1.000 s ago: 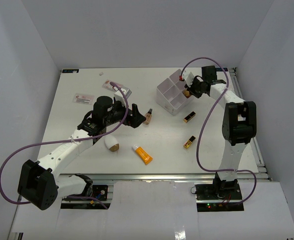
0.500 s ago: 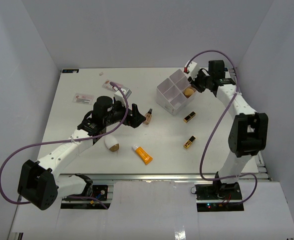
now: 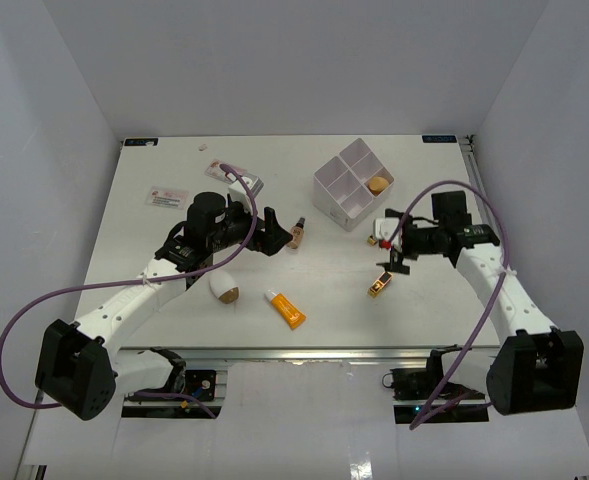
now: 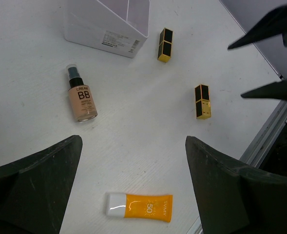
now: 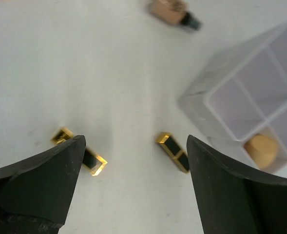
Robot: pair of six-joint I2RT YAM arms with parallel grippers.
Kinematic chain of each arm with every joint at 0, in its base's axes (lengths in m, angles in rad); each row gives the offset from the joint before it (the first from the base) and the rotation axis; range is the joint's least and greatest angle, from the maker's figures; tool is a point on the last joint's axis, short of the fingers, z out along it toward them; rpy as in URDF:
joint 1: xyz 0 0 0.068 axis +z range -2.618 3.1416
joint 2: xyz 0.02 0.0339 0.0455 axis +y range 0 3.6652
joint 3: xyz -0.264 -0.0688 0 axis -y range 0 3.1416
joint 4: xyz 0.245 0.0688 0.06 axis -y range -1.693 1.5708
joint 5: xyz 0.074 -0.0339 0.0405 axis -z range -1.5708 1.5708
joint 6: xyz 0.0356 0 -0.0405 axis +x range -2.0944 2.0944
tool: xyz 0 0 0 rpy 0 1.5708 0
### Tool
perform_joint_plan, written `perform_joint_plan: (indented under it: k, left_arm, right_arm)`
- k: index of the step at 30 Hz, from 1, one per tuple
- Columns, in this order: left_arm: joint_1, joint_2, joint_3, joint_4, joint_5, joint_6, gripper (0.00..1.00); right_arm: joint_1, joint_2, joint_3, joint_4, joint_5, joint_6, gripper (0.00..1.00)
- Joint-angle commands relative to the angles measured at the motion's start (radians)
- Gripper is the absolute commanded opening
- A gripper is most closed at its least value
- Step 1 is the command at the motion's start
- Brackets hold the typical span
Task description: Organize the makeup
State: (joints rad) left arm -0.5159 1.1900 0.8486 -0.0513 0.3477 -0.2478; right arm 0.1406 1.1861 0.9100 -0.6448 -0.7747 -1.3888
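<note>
While the tan sponge (image 3: pixel 377 185) is already sitting in the white four-compartment box (image 3: pixel 326 197), in the cell on the right arm's side, the right gripper (image 3: pixel 391 248) is moving well above the table just in front of that box. Its jaws are spread wide and gripping nothing. Two black-and-gold lipstick tubes are lying under it. The nearer lipstick (image 4: pixel 202 101) is partly hidden behind one finger in the wrist view, and the farther lipstick (image 4: pixel 165 45) is lying just beside the box.

So this looks like the approach for a lipstick pick. Next, the arm needs to centre on one tube, turn across its narrow sides, drop and close.

Over on the other side, the left gripper (image 4: pixel 133 141) is hanging fully open and empty near the BB cream bottle (image 4: pixel 81 95). The orange tube (image 4: pixel 141 206) and the white-and-tan egg sponge (image 3: pixel 223 289) are waiting on the table.
</note>
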Motion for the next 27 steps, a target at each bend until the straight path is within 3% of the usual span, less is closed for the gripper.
perform_joint_plan:
  k: [1,5,13,27]
  left_arm:
    - [-0.001,-0.006,0.018,0.008,-0.004,0.007,0.98]
    - [-0.001,-0.009,0.018,0.008,-0.007,0.01,0.98]
    - [-0.001,-0.018,0.018,0.007,-0.008,0.014,0.98]
    - [-0.001,-0.026,0.023,0.008,0.009,0.009,0.98]
  right_arm:
    - [0.014,-0.059,-0.062,-0.297,-0.036,-0.484,0.9]
    - [0.026,0.003,-0.045,-0.381,0.039,-0.573,0.96]
    - [0.119,0.153,-0.051,-0.24,0.209,-0.489,1.0]
    - [0.159,0.321,-0.033,-0.077,0.399,-0.37,0.76]
